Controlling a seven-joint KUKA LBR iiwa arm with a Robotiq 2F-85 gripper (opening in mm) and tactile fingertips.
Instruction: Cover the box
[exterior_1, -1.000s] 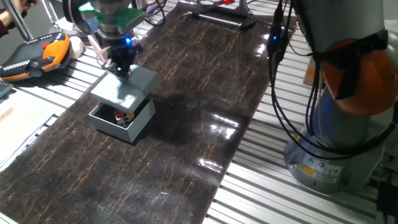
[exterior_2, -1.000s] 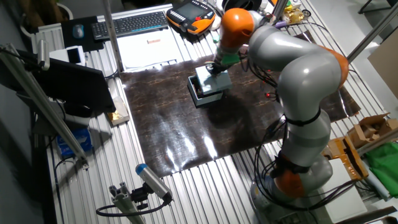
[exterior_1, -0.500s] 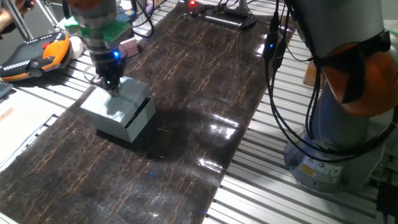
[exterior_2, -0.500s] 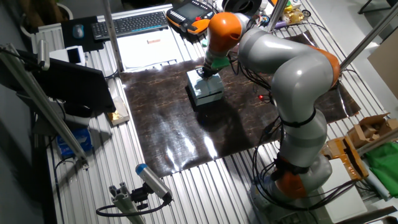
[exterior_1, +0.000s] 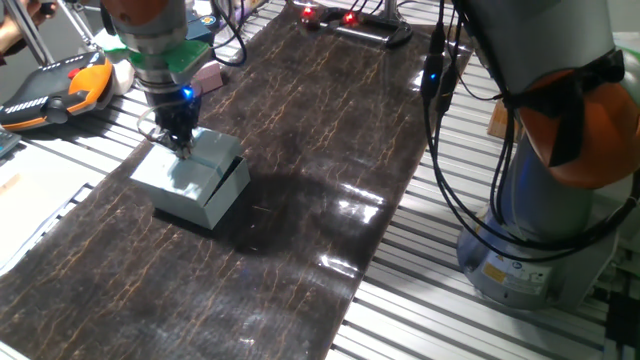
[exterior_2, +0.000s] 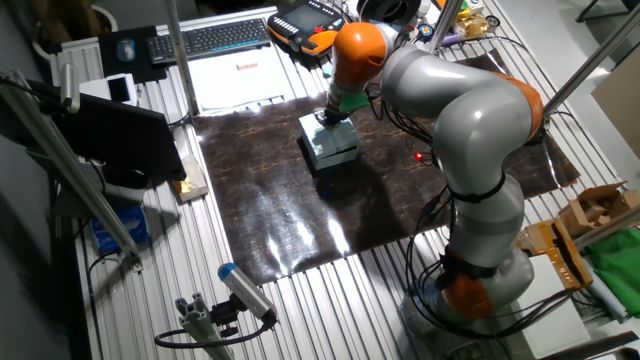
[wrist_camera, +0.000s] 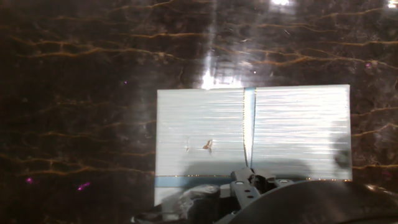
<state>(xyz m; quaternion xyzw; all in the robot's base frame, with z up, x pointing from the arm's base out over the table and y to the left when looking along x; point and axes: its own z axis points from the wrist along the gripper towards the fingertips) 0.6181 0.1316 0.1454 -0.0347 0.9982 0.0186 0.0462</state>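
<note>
The pale grey-blue lid (exterior_1: 185, 168) lies on top of the small box (exterior_1: 224, 196) on the dark mat, and the box's opening is hidden. The lid sits a little askew. My gripper (exterior_1: 181, 143) is near the middle of the lid's top, fingers shut on the ribbon there. In the other fixed view the lid (exterior_2: 333, 143) covers the box below my gripper (exterior_2: 327, 118). The hand view shows the lid's top (wrist_camera: 298, 130) with a pale stripe, and my gripper (wrist_camera: 249, 182) near its middle.
An orange and black teach pendant (exterior_1: 55, 88) lies at the far left. The arm's base (exterior_1: 530, 250) and hanging cables (exterior_1: 440, 110) stand at the right. A keyboard (exterior_2: 210, 38) lies beyond the dark mat (exterior_1: 330, 150).
The gripper moved left and down with the lid. The lid went from hanging tilted above the open box to resting over it, hiding the inside.
</note>
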